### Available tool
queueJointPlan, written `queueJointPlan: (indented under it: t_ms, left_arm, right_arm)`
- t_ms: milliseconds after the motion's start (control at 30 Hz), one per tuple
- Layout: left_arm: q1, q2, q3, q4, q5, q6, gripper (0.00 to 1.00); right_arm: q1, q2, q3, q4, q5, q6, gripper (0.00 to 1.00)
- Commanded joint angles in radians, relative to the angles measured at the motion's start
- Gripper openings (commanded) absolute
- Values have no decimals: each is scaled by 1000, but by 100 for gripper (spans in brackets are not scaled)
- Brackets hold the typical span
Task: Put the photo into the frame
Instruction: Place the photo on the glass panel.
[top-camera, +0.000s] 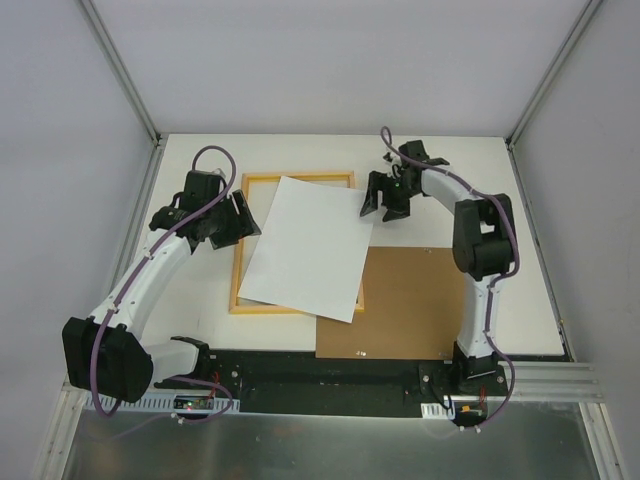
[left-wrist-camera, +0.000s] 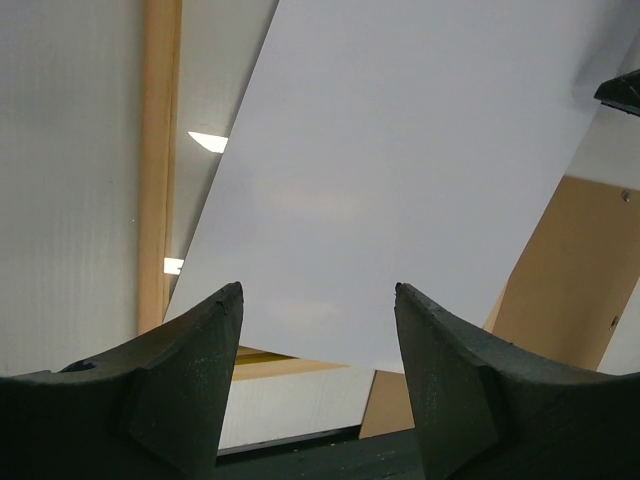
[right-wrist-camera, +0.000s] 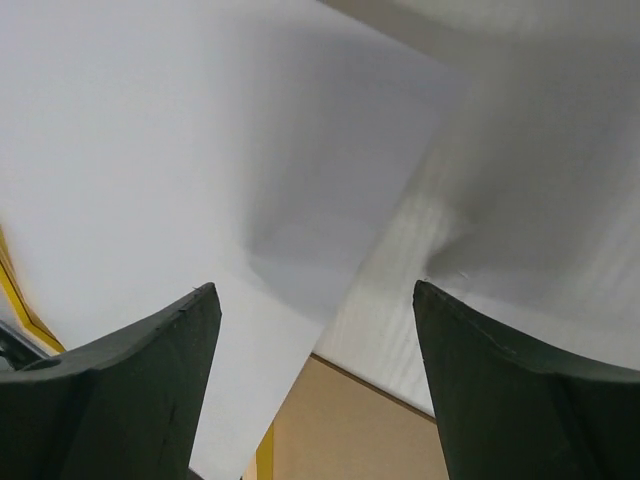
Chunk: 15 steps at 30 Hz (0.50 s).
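The photo lies white side up, skewed across the frame, whose wood-coloured back faces up. Its lower right corner overhangs the frame onto the brown board. My left gripper is open by the photo's upper left edge with nothing between its fingers. In the left wrist view the photo fills the space beyond the open left gripper, with a frame rail at left. My right gripper hovers open at the photo's top right corner. The right wrist view shows the photo under the open right gripper.
A brown hardboard panel lies flat at the right front, partly under the photo and frame. It also shows in both wrist views. The white table is bounded by grey walls on three sides.
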Motion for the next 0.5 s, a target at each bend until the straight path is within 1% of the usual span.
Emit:
queueJointPlan:
  t_ms: [0, 67, 133, 233, 333, 400, 467]
  left_arm:
    - [9, -1, 24, -3, 9, 18, 61]
    - [9, -1, 24, -3, 11, 18, 61]
    - [9, -1, 24, -3, 14, 18, 61]
    - [9, 0, 24, -1, 16, 16, 61]
    - [9, -1, 26, -1, 17, 18, 61]
    - [9, 0, 24, -1, 20, 16, 61]
    - [9, 0, 24, 0, 22, 16, 61]
  right_arm:
    - [-48, -182, -153, 293, -19, 158, 81]
    - [-62, -212, -237, 374, -33, 209, 82]
    - [-68, -228, -277, 413, -54, 249, 83]
    - [-68, -254, -362, 482, -53, 304, 82]
    - [-68, -307, -474, 591, -47, 367, 81]
    - [-68, -328, -529, 648, -45, 395, 79]
    - [-68, -354, -586, 701, -44, 422, 75]
